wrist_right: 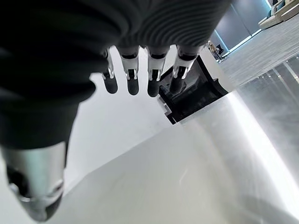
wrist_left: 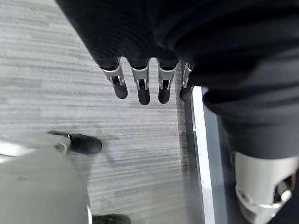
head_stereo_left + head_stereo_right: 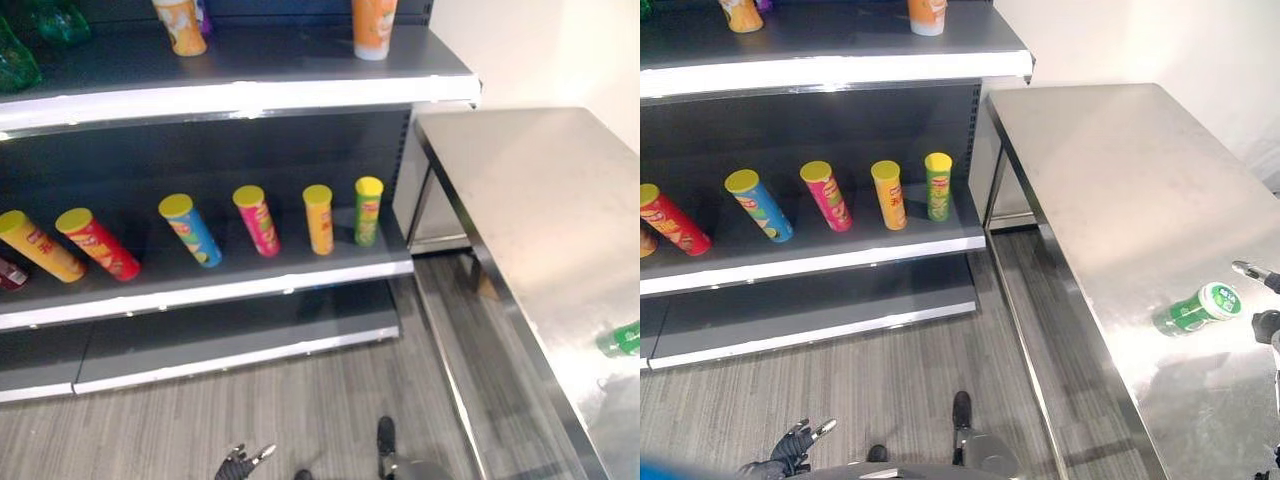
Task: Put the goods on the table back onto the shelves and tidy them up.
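Note:
A green can with a white lid [image 3: 1200,308] stands upright nearer the left edge of the steel table [image 3: 1110,180]; it also shows as the green can [image 3: 620,340]. My right hand [image 3: 1269,324] is just past the can, apart from it, with its fingers [image 1: 133,77] straight and holding nothing. Low over the floor in front of the shelves hangs my left hand [image 3: 790,445], fingers [image 2: 140,84] straight and empty. The middle shelf [image 3: 200,290] carries a row of tall cans with yellow lids, among them a blue can [image 3: 190,230], a pink can [image 3: 257,220] and a green can [image 3: 368,211].
The upper shelf [image 3: 250,95] holds two orange cans [image 3: 374,28] and green bottles [image 3: 15,60] at the far left. The lowest shelf [image 3: 230,345] is bare. A strip of grey wood floor [image 3: 300,420] runs between the shelves and the table.

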Robot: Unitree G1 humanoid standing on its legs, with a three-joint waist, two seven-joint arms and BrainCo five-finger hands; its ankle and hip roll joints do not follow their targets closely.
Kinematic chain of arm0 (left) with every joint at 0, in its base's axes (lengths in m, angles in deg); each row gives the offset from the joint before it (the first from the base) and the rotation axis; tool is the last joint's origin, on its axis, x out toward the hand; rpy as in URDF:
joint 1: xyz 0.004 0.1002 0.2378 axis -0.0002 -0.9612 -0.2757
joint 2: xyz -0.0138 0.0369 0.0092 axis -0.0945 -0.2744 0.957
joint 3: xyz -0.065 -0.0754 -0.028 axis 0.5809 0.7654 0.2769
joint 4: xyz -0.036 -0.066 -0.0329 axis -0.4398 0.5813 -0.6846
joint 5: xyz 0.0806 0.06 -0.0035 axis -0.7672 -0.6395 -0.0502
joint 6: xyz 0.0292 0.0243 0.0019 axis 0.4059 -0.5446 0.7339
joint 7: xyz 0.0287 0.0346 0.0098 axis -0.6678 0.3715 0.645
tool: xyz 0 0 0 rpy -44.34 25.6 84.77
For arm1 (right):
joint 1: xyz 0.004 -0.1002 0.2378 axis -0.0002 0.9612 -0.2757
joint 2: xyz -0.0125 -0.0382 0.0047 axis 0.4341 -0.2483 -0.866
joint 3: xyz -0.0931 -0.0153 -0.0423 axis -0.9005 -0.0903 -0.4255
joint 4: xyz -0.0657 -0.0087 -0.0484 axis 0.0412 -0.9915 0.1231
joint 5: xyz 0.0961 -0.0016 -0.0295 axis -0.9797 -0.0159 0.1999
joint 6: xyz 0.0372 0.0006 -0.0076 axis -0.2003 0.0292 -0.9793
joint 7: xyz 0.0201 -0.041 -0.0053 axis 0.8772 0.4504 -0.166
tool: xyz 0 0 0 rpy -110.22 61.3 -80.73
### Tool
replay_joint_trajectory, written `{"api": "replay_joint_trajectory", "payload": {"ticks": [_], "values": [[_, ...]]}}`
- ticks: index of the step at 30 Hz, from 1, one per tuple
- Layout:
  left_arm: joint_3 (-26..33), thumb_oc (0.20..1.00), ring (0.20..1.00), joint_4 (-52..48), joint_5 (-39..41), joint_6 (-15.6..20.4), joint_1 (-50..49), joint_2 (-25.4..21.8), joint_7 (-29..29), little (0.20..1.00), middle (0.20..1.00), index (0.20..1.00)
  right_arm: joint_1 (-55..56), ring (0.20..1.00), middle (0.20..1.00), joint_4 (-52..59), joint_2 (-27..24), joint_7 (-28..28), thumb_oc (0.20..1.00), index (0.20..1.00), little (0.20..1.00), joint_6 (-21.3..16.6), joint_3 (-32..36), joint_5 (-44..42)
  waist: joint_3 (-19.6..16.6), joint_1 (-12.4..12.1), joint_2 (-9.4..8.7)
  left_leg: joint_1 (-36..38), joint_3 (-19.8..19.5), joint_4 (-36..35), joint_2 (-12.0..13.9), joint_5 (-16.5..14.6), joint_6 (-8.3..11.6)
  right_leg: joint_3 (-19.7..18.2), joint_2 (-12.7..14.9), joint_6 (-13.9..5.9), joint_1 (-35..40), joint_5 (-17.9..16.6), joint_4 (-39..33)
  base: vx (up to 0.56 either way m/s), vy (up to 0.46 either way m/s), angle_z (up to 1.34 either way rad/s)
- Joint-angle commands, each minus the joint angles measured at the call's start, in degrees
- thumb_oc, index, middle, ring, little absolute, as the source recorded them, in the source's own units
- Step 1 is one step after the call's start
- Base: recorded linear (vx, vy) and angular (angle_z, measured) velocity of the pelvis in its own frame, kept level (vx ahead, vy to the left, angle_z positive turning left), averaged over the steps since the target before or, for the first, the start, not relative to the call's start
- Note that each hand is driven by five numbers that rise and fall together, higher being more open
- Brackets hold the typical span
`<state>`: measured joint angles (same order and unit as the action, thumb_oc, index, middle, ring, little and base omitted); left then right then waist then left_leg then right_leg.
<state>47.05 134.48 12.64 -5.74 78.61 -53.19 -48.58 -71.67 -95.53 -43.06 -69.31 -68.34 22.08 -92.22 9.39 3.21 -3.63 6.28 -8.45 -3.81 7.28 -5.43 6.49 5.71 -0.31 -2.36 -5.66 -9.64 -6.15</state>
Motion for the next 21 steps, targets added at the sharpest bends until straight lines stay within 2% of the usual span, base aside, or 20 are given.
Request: {"api": "replay_joint_trajectory", "payload": {"ticks": [1,2,3,5,8,11,21], "values": [[-1.55,1.0,1.0,1.0,-2.21,0.63,0.64,-4.11,0.06,1.0,1.0,1.0,-2.0,1.0,1.0,1.12,-1.65,0.54,1.0,1.0,1.0,-2.84,-1.34,-1.45,-1.79,-0.18,-2.3,-4.3,2.15,-1.19,0.99,4.3,1.21,-1.78,6.09,-6.87,2.29,5.69,1.58,0.01,-0.045,0.03],[-1.53,1.0,1.0,0.96,-2.27,0.59,0.74,-4.26,0.15,1.0,1.0,1.0,-1.56,1.0,1.0,1.79,-1.72,1.16,1.0,1.0,1.0,-3.0,-1.52,-1.81,-1.63,0.11,-2.08,-4.62,2.53,-1.19,1.06,4.46,1.48,-1.22,6.24,-6.84,2.48,5.91,1.6,-0.02,0.009,0.07],[-1.52,1.0,1.0,0.51,-1.95,0.58,1.32,-4.33,0.28,1.0,1.0,1.0,0.0,1.0,1.0,4.32,-1.91,0.96,1.0,1.0,1.0,-3.05,-0.58,-2.15,-1.18,1.16,-1.99,-5.94,5.67,-1.19,1.07,5.78,1.36,-0.05,7.11,-6.94,2.78,6.1,1.38,-0.02,0.026,0.22],[-1.03,1.0,1.0,-0.54,-2.52,0.46,1.0,-4.13,0.24,1.0,1.0,1.0,2.87,1.0,1.0,8.14,-1.15,0.82,1.0,1.0,1.0,-2.91,1.18,-0.72,-1.12,2.1,-1.75,-6.49,9.4,-1.19,1.07,6.21,0.89,0.57,7.63,-7.01,3.16,6.21,1.15,0.0,0.043,0.59],[0.06,1.0,1.0,-0.43,-3.57,0.37,0.32,-3.74,0.34,1.0,1.0,1.0,6.34,1.0,1.0,13.32,1.06,-0.3,1.0,1.0,1.0,-3.61,4.52,1.26,-1.58,2.61,-1.11,-5.79,11.54,-1.19,1.23,5.78,0.59,0.06,7.64,-7.06,3.69,6.26,1.15,0.06,0.032,0.45],[0.0,1.0,1.0,0.23,-5.63,0.31,0.29,-3.49,0.2,1.0,1.0,1.0,8.39,1.0,1.0,17.52,3.46,0.34,1.0,1.0,1.0,-4.56,5.53,1.48,-1.97,2.66,-0.73,-4.7,12.94,-1.19,0.95,5.0,0.22,-0.65,8.13,-7.12,4.24,6.41,1.3,0.06,0.052,-0.21],[1.6,1.0,1.0,-0.72,-6.78,0.08,-0.11,-3.74,0.07,1.0,1.0,1.0,15.7,1.0,1.0,23.01,7.02,2.39,1.0,1.0,1.0,-2.0,5.63,9.68,-2.07,3.35,-1.03,-3.06,13.65,-1.19,0.39,3.45,-0.4,-2.13,8.58,-7.57,3.82,6.12,2.15,0.01,0.013,-0.04]]}}
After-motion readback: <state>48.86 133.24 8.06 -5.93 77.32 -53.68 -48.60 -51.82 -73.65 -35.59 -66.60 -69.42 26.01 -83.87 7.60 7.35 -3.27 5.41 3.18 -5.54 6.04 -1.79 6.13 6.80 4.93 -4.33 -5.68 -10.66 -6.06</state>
